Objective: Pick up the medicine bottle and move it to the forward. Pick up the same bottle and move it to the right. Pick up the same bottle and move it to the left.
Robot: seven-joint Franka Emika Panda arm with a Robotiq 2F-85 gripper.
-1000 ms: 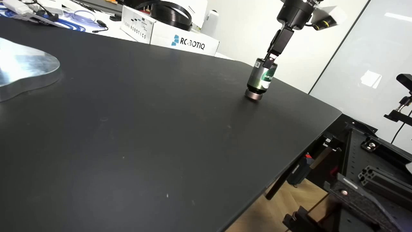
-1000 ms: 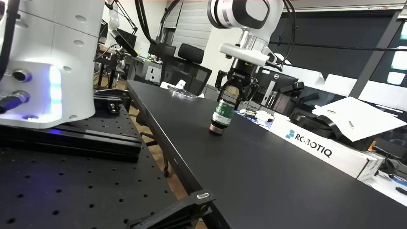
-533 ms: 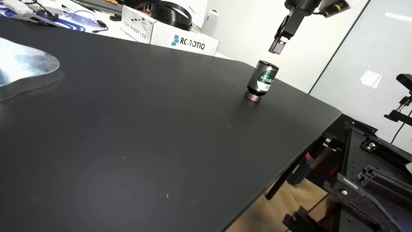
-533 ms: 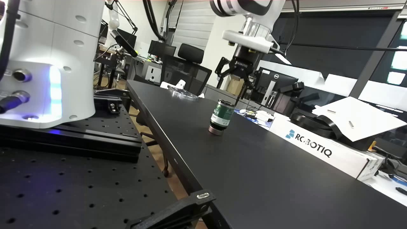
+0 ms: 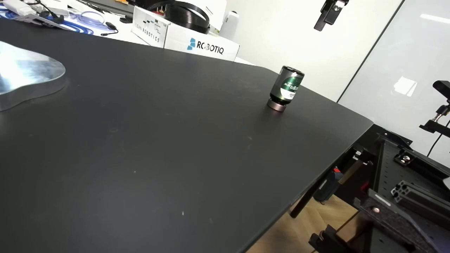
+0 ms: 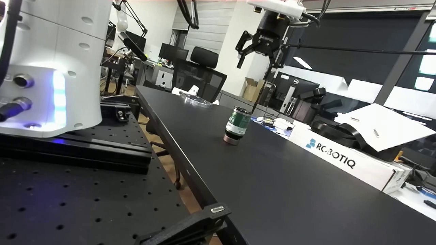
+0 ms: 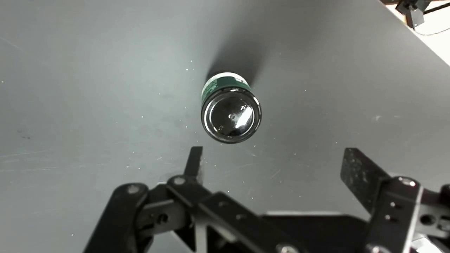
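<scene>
The medicine bottle (image 5: 286,86) stands upside down on the black table, its pinkish cap at the bottom and its green and white label showing in both exterior views. Seen from above in the wrist view, the bottle's dark glossy base (image 7: 231,116) faces the camera. High over it, my gripper (image 6: 254,68) hangs with its fingers spread wide and nothing between them. In the wrist view the bottle lies beyond the fingertips of the gripper (image 7: 276,156), nearer the left finger and apart from both. The upper part of the gripper is cut off in an exterior view.
A clear plastic piece (image 6: 196,99) lies at one end of the table. A white Robotiq box (image 5: 202,45) with black items on top stands along the far side. The table's edge (image 5: 309,182) drops to the floor near the robot's perforated mount (image 6: 85,200).
A second ago my gripper was closed around the bottle's upper end. It has opened and risen well clear. The bottle has settled slightly lower and stays standing there.
</scene>
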